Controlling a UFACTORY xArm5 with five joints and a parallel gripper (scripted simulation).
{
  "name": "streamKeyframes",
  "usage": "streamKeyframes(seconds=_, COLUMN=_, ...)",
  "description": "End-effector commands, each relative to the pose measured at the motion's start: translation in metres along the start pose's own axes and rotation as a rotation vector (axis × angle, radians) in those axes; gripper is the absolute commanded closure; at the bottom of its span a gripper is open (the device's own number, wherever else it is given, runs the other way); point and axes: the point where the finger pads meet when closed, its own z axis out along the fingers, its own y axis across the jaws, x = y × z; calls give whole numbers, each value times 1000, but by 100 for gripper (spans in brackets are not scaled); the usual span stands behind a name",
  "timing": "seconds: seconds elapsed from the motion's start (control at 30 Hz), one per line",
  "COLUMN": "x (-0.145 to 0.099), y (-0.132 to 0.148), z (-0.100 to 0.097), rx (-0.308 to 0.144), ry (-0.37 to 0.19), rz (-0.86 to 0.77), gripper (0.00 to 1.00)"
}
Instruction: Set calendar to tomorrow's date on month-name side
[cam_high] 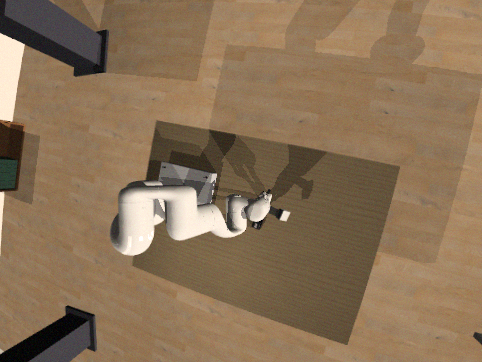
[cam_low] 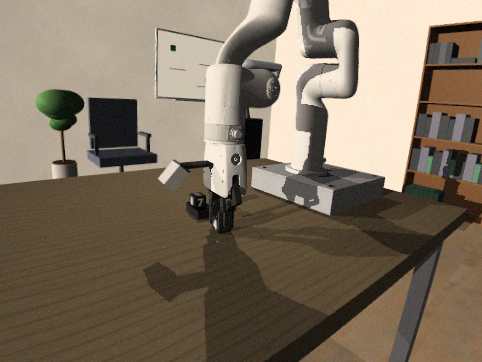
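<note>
In the side view my gripper (cam_low: 221,220) points straight down, close to the table top. It is shut on a dark calendar cube (cam_low: 216,224) that sits low, at or just above the wood; I cannot read its digit. Just behind and left of it stands the small dark tray (cam_low: 196,210) with the other cube (cam_low: 198,201), which shows a white 7 toward the camera. In the overhead view the gripper (cam_high: 258,224) shows at the end of the white arm, and the dark tray with its cube shows partly, just below it. The month's name is not visible.
A small white box (cam_low: 173,175) juts out on a stalk from the wrist, left of the gripper. The robot's grey base plate (cam_low: 317,187) stands on the table behind and right. The table's front edge runs near on the right.
</note>
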Motion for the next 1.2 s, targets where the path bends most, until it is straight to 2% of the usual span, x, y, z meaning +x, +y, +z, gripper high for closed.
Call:
streamKeyframes(seconds=0.0, x=1, y=-1, z=-1, rx=1, ry=3, rz=0, gripper=73)
streamKeyframes(seconds=0.47, x=1, y=-1, z=-1, rx=1, ry=3, rz=0, gripper=73)
streamKeyframes(seconds=0.5, x=1, y=-1, z=-1, rx=1, ry=3, rz=0, gripper=69)
streamKeyframes(seconds=0.57, x=1, y=-1, z=-1, rx=1, ry=3, rz=0, gripper=69)
streamKeyframes(seconds=0.6, x=1, y=-1, z=-1, rx=1, ry=3, rz=0, gripper=65)
streamKeyframes(seconds=0.73, x=1, y=-1, z=-1, rx=1, ry=3, rz=0, gripper=65)
streamKeyframes(seconds=0.77, x=1, y=-1, z=-1, rx=1, ry=3, rz=0, gripper=61)
streamKeyframes(seconds=0.83, x=1, y=-1, z=-1, rx=1, ry=3, rz=0, gripper=61)
streamKeyframes(seconds=0.87, x=1, y=-1, z=-1, rx=1, ry=3, rz=0, gripper=57)
streamKeyframes(seconds=0.93, x=1, y=-1, z=-1, rx=1, ry=3, rz=0, gripper=57)
streamKeyframes(seconds=0.97, x=1, y=-1, z=-1, rx=1, ry=3, rz=0, gripper=53)
streamKeyframes(seconds=1.17, x=1, y=-1, z=-1, rx=1, ry=3, rz=0, gripper=53)
